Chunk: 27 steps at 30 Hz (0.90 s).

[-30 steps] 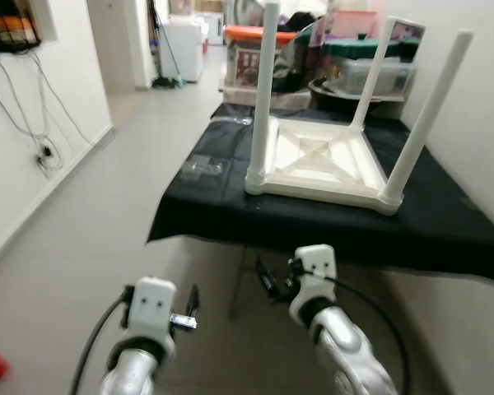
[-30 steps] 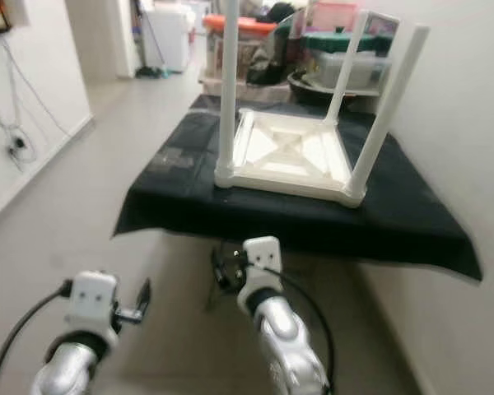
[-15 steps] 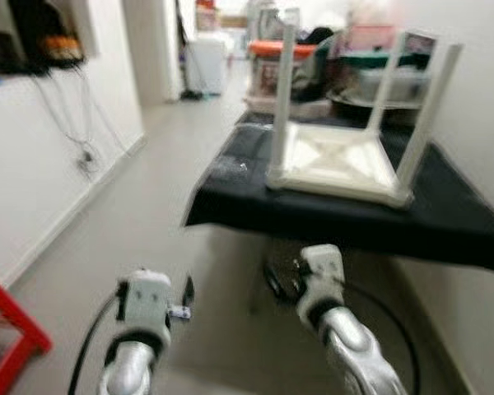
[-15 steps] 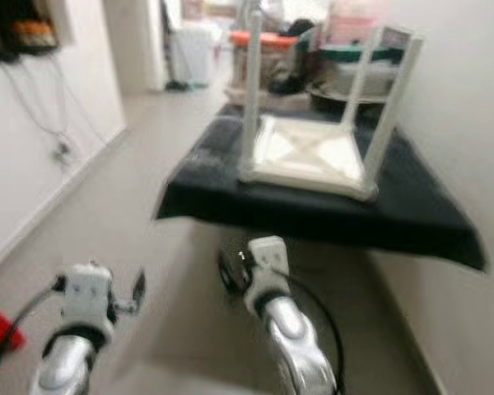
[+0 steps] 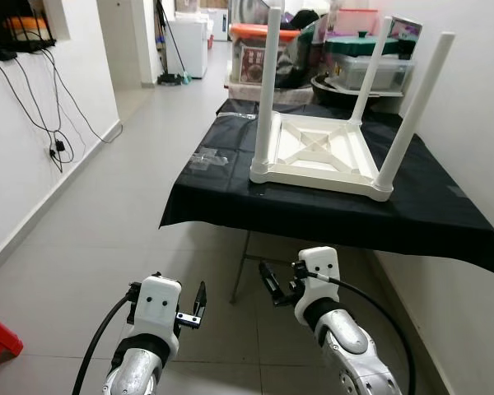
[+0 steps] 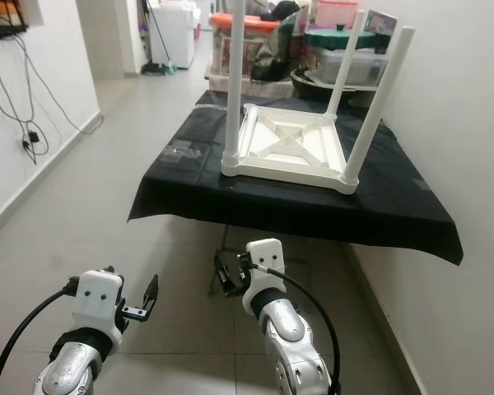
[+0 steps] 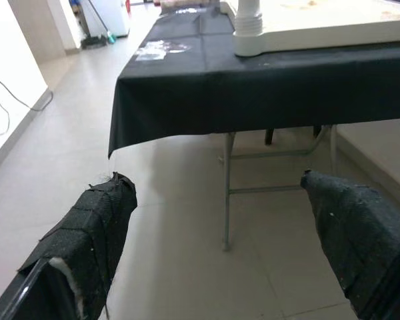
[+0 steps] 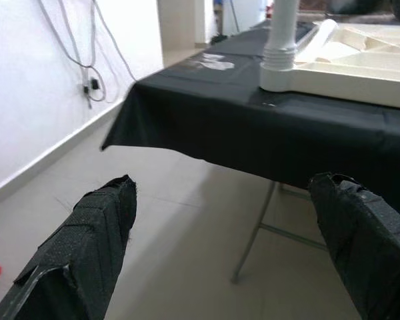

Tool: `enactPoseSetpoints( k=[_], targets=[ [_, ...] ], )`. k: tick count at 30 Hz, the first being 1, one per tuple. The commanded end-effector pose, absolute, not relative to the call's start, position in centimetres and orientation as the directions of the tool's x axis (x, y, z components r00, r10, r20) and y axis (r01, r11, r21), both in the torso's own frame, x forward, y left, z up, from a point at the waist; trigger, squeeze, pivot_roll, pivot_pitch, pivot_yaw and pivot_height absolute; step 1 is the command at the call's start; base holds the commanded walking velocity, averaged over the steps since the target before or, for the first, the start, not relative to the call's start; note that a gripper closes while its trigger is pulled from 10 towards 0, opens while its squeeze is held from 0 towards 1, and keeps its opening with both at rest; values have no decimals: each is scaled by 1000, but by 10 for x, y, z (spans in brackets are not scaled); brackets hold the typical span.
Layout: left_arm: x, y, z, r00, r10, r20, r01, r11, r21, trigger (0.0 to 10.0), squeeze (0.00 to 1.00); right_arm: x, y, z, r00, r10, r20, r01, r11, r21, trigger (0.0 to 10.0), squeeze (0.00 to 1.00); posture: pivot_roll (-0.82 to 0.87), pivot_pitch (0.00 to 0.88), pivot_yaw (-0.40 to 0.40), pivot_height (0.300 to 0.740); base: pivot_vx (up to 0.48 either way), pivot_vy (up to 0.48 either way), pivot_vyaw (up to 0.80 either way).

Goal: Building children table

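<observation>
Left eye view: white table lay upturned on counter, three legs up.
Change: camera steadied; table unmoved.
Pincers: left pincer, right pincer both open, empty.

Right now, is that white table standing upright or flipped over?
Flipped over: the white table lies top-down on the black cloth, legs pointing up.

This is a home, in a narrow tiled hallway with plain white walls. A folding tabletop draped in black cloth stands against one wall. Behind it sit lidded plastic storage boxes. Loose cables hang down to a wall socket. At the far end stand a white appliance and a mop.
</observation>
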<state>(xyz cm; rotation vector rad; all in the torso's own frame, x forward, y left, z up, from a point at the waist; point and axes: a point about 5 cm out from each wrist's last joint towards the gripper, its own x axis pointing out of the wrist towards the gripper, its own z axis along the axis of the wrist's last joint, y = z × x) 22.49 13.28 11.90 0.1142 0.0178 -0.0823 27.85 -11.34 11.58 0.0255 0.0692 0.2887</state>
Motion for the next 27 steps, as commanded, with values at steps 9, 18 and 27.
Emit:
enactPoseSetpoints(
  k=[9, 18, 27],
  targets=[
    [226, 133, 120, 996, -85, -12, 86, 989, 119, 10000, 0, 279, -113, 116, 959, 278, -53, -277, 961, 25, 10000, 0, 210, 0, -76, 740, 245, 0, 0],
    [227, 135, 121, 997, -75, -8, 76, 989, 125, 10000, 0, 280, -114, 117, 961, 272, -48, -271, 962, 28, 10000, 0, 215, 0, -76, 740, 246, 0, 0],
    [230, 138, 124, 998, -59, 8, 57, 988, 143, 10000, 0, 281, -113, 119, 961, 277, -23, -276, 961, 27, 10000, 0, 218, 0, -78, 740, 245, 0, 0]
  ],
)
